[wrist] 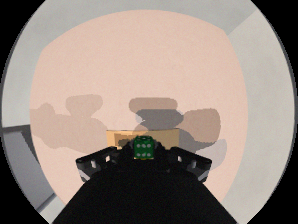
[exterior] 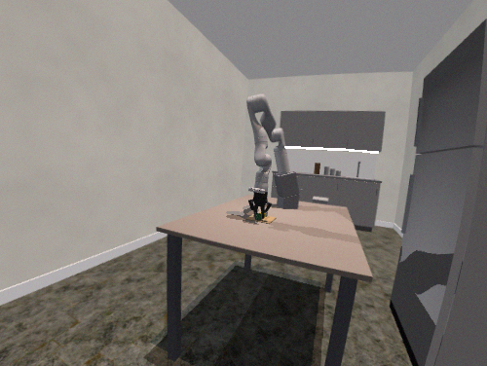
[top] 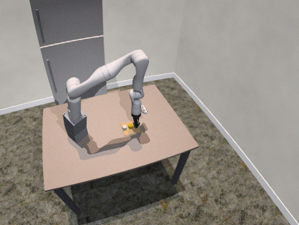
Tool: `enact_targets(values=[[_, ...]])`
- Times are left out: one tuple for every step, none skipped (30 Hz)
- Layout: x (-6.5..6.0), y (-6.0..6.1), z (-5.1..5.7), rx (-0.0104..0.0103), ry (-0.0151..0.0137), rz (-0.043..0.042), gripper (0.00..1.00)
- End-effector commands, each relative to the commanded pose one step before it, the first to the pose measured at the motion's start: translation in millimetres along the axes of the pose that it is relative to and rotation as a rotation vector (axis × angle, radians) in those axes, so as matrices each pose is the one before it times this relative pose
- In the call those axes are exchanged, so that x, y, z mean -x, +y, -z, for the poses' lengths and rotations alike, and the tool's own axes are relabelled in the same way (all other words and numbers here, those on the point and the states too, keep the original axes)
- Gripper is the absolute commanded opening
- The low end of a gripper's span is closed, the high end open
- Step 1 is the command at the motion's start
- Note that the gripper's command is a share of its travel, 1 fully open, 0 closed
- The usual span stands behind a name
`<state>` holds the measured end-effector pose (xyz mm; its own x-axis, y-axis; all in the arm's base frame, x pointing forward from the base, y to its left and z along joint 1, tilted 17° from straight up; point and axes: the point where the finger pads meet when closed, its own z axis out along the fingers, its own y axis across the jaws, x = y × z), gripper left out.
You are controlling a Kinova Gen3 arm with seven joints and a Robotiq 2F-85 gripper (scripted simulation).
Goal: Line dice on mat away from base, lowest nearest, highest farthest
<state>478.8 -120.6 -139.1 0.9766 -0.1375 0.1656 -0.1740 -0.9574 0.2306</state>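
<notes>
A small orange-tan mat (top: 127, 133) (exterior: 269, 220) (wrist: 120, 139) lies flat on the table in front of the robot's base. A white die (top: 124, 127) stands on the mat nearest the base, with a yellow die (top: 130, 126) just beyond it. My gripper (top: 136, 124) (exterior: 258, 212) (wrist: 143, 144) points straight down at the mat's far end, shut on a green die (top: 136, 125) (exterior: 257, 215) (wrist: 143, 148). The green die is very low at the mat, roughly in line with the other two. I cannot tell whether it touches the mat. Its side with white pips shows in the wrist view.
A small white part of the robot's wrist is above the table (top: 98, 161) (exterior: 312, 234) behind the gripper. The robot's base (top: 75, 127) stands at the table's left. A fridge (top: 70, 45) stands behind the table.
</notes>
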Motion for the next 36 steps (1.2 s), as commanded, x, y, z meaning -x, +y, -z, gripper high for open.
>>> enact_targets(values=[[-0.80,-0.18,0.68,-0.00035,0.00164,0.00001,0.26],[0.00,0.00,0.00,0.00000,0.00000,0.00000,0.26],[0.00,0.00,0.00,0.00000,0.00000,0.00000,0.26],[0.00,0.00,0.00,0.00000,0.00000,0.00000,0.26],[0.00,0.00,0.00,0.00000,0.00000,0.00000,0.26],[0.00,0.00,0.00,0.00000,0.00000,0.00000,0.26],[0.00,0.00,0.00,0.00000,0.00000,0.00000,0.26],[0.00,0.00,0.00,0.00000,0.00000,0.00000,0.26],[0.00,0.00,0.00,0.00000,0.00000,0.00000,0.26],[0.00,0.00,0.00,0.00000,0.00000,0.00000,0.26],[0.00,0.00,0.00,0.00000,0.00000,0.00000,0.26],[0.00,0.00,0.00,0.00000,0.00000,0.00000,0.26],[0.00,0.00,0.00,0.00000,0.00000,0.00000,0.26],[0.00,0.00,0.00,0.00000,0.00000,0.00000,0.26],[0.00,0.00,-0.02,0.00000,0.00000,0.00000,0.26],[0.00,0.00,-0.04,0.00000,0.00000,0.00000,0.26],[0.00,0.00,-0.07,0.00000,0.00000,0.00000,0.26],[0.00,0.00,-0.10,0.00000,0.00000,0.00000,0.26],[0.00,0.00,-0.13,0.00000,0.00000,0.00000,0.26],[0.00,0.00,-0.17,0.00000,0.00000,0.00000,0.26],[0.00,0.00,-0.20,0.00000,0.00000,0.00000,0.26],[0.00,0.00,-0.23,0.00000,0.00000,0.00000,0.26],[0.00,0.00,-0.25,0.00000,0.00000,0.00000,0.26],[0.00,0.00,-0.26,0.00000,0.00000,0.00000,0.26],[0.00,0.00,-0.27,0.00000,0.00000,0.00000,0.26],[0.00,0.00,-0.27,0.00000,0.00000,0.00000,0.26],[0.00,0.00,0.00,0.00000,0.00000,0.00000,0.26],[0.00,0.00,0.00,0.00000,0.00000,0.00000,0.26],[0.00,0.00,-0.26,0.00000,0.00000,0.00000,0.26],[0.00,0.00,-0.25,0.00000,0.00000,0.00000,0.26],[0.00,0.00,-0.22,0.00000,0.00000,0.00000,0.26],[0.00,0.00,-0.20,0.00000,0.00000,0.00000,0.26],[0.00,0.00,-0.17,0.00000,0.00000,0.00000,0.26],[0.00,0.00,-0.13,0.00000,0.00000,0.00000,0.26],[0.00,0.00,-0.10,0.00000,0.00000,0.00000,0.26],[0.00,0.00,-0.07,0.00000,0.00000,0.00000,0.26]])
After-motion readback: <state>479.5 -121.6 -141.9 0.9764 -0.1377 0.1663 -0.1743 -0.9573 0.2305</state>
